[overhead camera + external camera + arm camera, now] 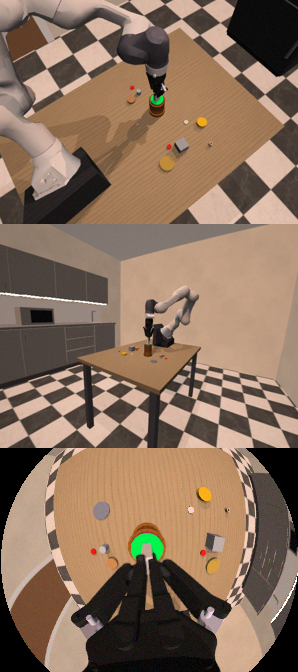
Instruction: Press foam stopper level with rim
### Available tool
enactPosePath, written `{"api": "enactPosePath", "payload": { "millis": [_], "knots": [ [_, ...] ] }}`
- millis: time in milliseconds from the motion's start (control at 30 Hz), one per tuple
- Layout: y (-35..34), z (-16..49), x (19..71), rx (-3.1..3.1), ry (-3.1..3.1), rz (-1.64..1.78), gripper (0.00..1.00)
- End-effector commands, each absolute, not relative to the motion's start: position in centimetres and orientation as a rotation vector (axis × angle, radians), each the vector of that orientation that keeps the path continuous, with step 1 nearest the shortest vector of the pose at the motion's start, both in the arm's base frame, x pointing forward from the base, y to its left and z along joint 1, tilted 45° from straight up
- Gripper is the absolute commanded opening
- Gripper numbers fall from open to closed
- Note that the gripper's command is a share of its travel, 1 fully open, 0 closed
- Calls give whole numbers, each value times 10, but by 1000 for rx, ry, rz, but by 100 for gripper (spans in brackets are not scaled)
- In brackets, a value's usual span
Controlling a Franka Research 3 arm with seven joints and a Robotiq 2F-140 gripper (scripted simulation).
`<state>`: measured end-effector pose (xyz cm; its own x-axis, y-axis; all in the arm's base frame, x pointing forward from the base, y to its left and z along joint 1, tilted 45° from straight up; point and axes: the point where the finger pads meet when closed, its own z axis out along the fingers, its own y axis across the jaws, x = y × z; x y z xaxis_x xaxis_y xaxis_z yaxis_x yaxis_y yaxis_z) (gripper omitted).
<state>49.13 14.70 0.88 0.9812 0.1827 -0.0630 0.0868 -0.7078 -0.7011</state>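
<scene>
Gripper (157, 97) is clenched on a thin light-grey stick, tips above the green stopper (152, 100), the stick reaching down to it in the jar (157, 108), which stands upright mid-worktop (222, 104). I'd push straight down, go gently, and back off early, since overshooting probably leaves it stuck low.
</scene>
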Motion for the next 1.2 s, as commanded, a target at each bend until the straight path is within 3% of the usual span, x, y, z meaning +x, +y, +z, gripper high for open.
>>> {"api": "enactPosePath", "payload": {
  "millis": [0,1167],
  "knots": [
    [152,7,489,-2356,-193,165,0],
    [161,-1,483,-2356,-193,165,0]
  ]
}}
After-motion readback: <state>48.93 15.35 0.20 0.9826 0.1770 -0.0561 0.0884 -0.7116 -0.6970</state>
